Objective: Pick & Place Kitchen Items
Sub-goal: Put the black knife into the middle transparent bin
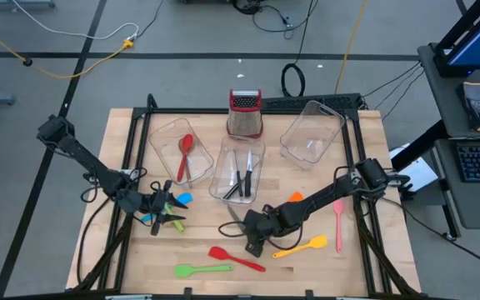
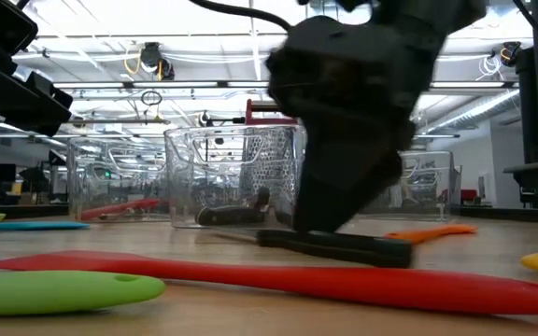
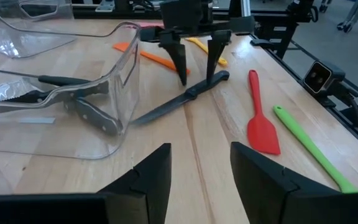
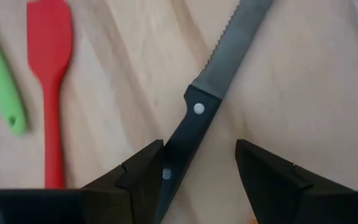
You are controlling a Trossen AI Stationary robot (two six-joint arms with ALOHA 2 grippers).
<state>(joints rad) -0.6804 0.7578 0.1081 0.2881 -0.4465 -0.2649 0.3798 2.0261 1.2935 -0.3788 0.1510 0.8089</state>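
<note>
- Middle tub (image 1: 237, 173): already holding black-handled knives; judged the destination.
- Right gripper (image 4: 199, 163): lowered, spread around the handle, grasping nothing; next needing closure.
- Serrated knife (image 4: 219, 84): lying flat on the table near that tub.
- Left gripper (image 3: 200, 167): waiting nearby, fingers parted, empty.

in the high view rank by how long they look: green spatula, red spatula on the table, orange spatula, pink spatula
1. Green spatula and red spatula: alike, too close to rank.
2. Pink spatula: slightly shorter.
3. Orange spatula: shortest, mostly hidden by the right arm.

The camera looks down at a slant, so nearness can skew this.
</note>
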